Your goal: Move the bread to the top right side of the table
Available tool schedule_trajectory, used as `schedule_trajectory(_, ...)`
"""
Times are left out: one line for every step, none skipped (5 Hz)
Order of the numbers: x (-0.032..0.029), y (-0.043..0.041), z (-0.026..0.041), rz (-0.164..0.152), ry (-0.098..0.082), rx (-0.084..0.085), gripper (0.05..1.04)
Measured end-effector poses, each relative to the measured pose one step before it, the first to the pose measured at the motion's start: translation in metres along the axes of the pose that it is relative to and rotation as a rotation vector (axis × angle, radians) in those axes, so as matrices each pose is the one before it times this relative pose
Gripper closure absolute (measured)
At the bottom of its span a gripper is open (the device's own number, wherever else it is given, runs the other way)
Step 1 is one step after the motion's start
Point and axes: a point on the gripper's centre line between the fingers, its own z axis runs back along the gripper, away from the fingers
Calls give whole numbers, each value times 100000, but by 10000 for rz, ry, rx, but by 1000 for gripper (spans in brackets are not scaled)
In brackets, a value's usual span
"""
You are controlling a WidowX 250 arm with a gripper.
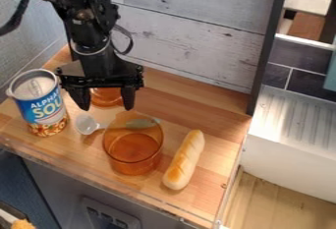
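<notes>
The gripper [106, 104] hangs over the left-centre part of the wooden table, its two fingers spread apart and pointing down with nothing held between them. The bread [184, 159] is a pale golden loaf lying lengthwise at a slant on the table's right part, just right of an amber glass. It is to the right of the gripper and lower in the view, well apart from it.
The amber glass [133, 149] stands between gripper and bread. A spoon [86, 124] lies left of it, a soup can [41, 106] stands at left, and another amber container [106, 96] is behind the fingers. A wooden wall [190, 31] borders the table [220, 147] at the back.
</notes>
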Motion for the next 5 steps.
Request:
schedule_trajectory(-440, -38, -432, -4, 246, 28, 83)
schedule_trajectory(-1339, -2283, 168, -828, 473, -184, 83)
schedule_trajectory(-203, -1535, 931, -860, -237, -164, 83)
schedule_trajectory(-141, -2297, 767, -910, -367, -271, 83)
schedule_trajectory(-208, -2231, -688, -733, 91, 15, 83)
